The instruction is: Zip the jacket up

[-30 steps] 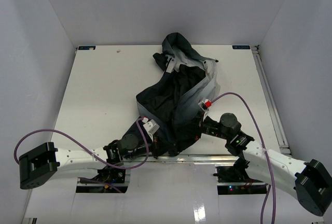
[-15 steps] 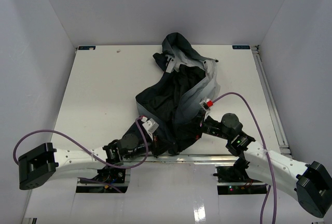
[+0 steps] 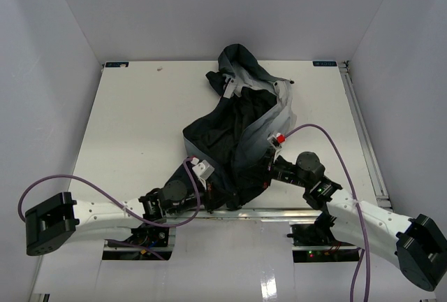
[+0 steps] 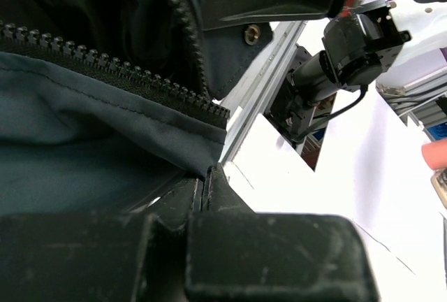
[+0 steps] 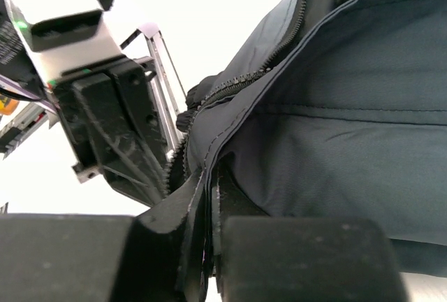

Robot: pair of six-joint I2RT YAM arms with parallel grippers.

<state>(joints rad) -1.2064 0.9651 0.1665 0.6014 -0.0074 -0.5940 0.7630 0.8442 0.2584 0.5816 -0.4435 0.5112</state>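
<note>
White table point(image 3: 140, 120). Jacket point(image 3: 241, 127): crumpled mid-table, unzipped, hem at the near edge. Left gripper point(image 4: 207, 180): pressed together on hem fabric just below the teeth point(image 4: 119, 71). Right gripper point(image 5: 209, 183): pinching the other front edge beside its teeth. Advised: draw both hem ends taut, level and side by side before joining the zipper.

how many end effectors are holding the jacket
2. The left end effector pinches the near hem of the jacket beside the zipper teeth; the right end effector pinches the hem farther right.
</note>
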